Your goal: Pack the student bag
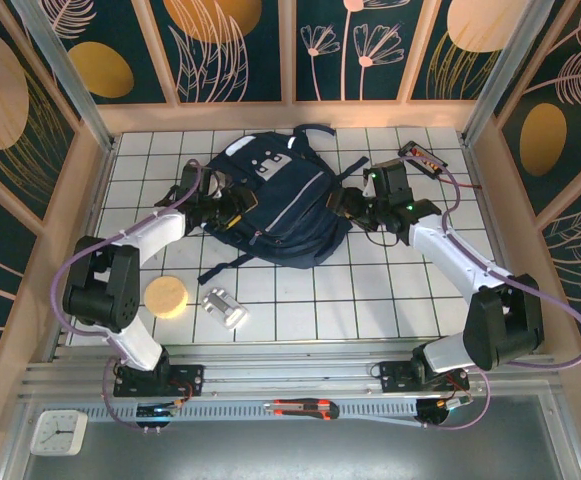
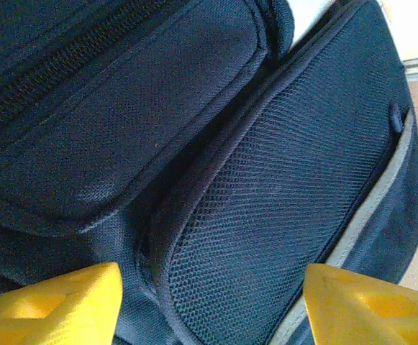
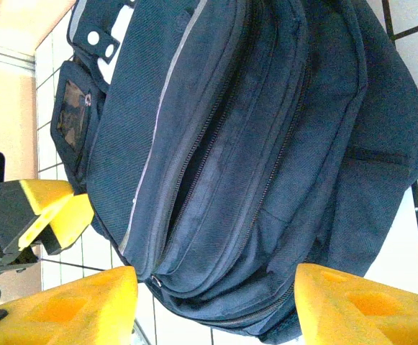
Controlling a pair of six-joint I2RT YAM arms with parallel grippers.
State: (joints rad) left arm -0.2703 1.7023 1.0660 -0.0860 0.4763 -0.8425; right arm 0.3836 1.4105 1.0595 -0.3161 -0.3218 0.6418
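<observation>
Navy fabric student bag (image 1: 280,215) looks soft and floppy; pinch zipper edges; left hand (image 1: 230,208), right hand (image 1: 346,203) both spread, holding nothing

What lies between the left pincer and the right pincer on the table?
The student bag lies between the left pincer and the right pincer; the top external view shows this.
</observation>
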